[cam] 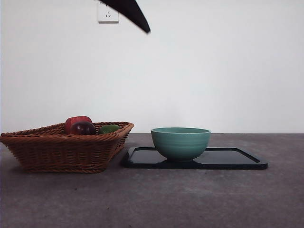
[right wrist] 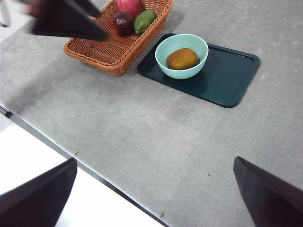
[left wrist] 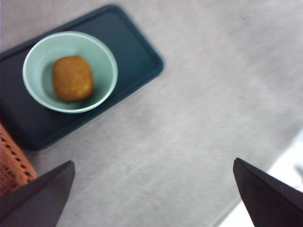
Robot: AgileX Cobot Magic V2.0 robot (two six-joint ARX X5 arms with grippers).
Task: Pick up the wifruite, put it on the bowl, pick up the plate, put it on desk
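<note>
1. Grey mottled desk (right wrist: 142, 137) under a plain white wall; I see the wifruite (right wrist: 182, 58) lying inside the bowl (right wrist: 182, 56), which stands on the dark tray (right wrist: 227, 75) serving as the plate, toward the tray's basket-side end.
2. My left end effector (left wrist: 151, 194) hangs high above the desk near the tray's corner, jaws wide apart and holding nothing. My right end effector (right wrist: 154, 194) is also spread wide and empty, above the desk's front edge.
3. Judging the fruit step done, the tray lift is what remains, and the tray is already on the desk with the loaded bowl on it.
4. Main risk: lifting one tray edge would tilt it, so the bowl could slide and the wifruite roll out.
5. The tray's rim looks low and smooth; a shallow pinch may slip off.
6. The wicker basket (right wrist: 106, 47), holding a red fruit (right wrist: 129, 5), a dark purple fruit (right wrist: 123, 22) and a green fruit (right wrist: 144, 21), sits just beside the tray's end; approaching there could bump it.
7. I would favour the tray's free end, away from the basket.
</note>
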